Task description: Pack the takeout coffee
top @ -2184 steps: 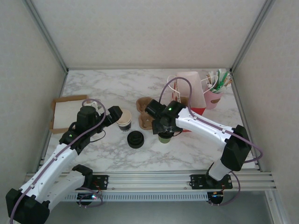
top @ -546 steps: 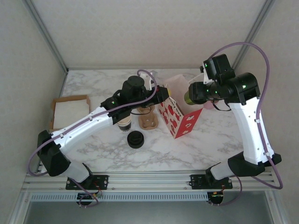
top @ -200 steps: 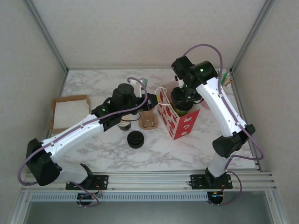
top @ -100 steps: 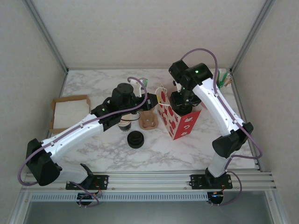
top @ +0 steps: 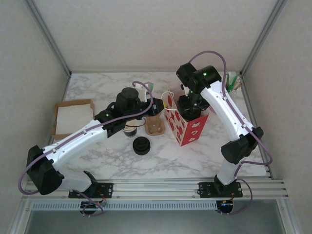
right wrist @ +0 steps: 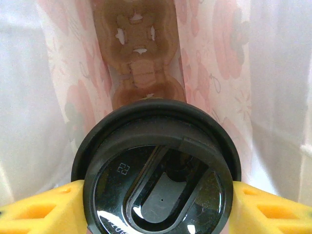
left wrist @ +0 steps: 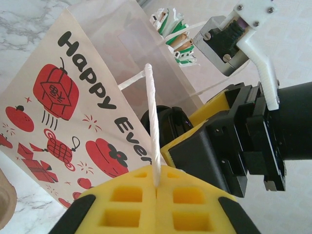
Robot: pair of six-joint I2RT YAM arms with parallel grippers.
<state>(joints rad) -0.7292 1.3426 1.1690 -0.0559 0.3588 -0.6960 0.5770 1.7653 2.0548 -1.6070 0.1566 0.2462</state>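
Marble table (top: 97,90), gift bag (top: 187,129), takeout coffee (right wrist: 158,175) in right gripper (right wrist: 156,209)

Glossy black plastic lid on the takeout coffee (right wrist: 158,180); matt printed paper bag (left wrist: 73,97); smooth, polished-looking marble-patterned bench (top: 107,87).

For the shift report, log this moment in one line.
left gripper: shut on white cord handle | right gripper: gripping cup with round black plastic lid | cup: inside red-printed paper bag, unreleased

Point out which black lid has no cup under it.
The loose lid flat on the marble table; the other caps the takeout coffee that the right gripper holds inside the gift bag.
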